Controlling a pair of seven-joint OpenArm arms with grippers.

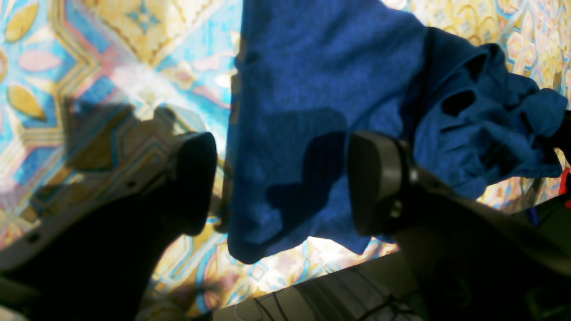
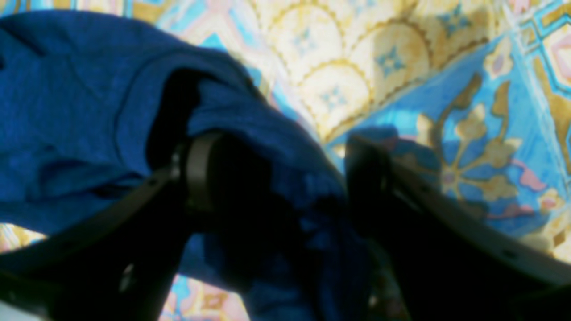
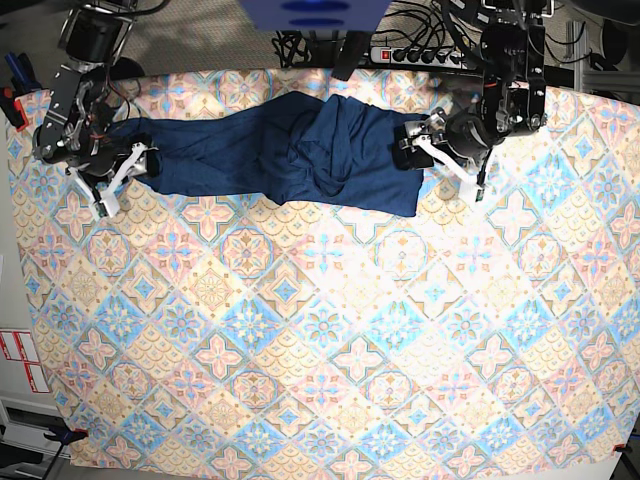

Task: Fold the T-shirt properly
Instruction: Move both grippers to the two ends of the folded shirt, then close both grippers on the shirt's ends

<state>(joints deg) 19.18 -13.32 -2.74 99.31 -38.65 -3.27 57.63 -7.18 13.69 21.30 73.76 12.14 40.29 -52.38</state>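
While your left claw [image 1: 281, 183] hangs spread wide over one end of the shirt [image 3: 290, 155], nothing sits between its two dark pads: the near edge of the blue cloth lies flat on the patterned tablecloth [image 3: 330, 340] under the gap, and one pad is over bare tablecloth while the other is over cloth. Your right claw [image 2: 285, 178] is spread as well, at the opposite end, with a bunched ridge of blue knit running up between its pads; the view there is too blurred to tell whether a pad touches the fabric, but the jaws are not pinching it. Moving outward, the shirt is stretched in a long band across the far side of the table, flat toward the right claw's end and heaped in twisted folds around its middle, with a smoother panel toward the left claw. You look to be at the start of the job, still laying the garment out rather than folding it, since the middle is crumpled and no clean fold shows. The next move probably calls for each claw to drop onto its own end, close on a single edge of cloth, and pull apart so the wrinkles come out before any fold.
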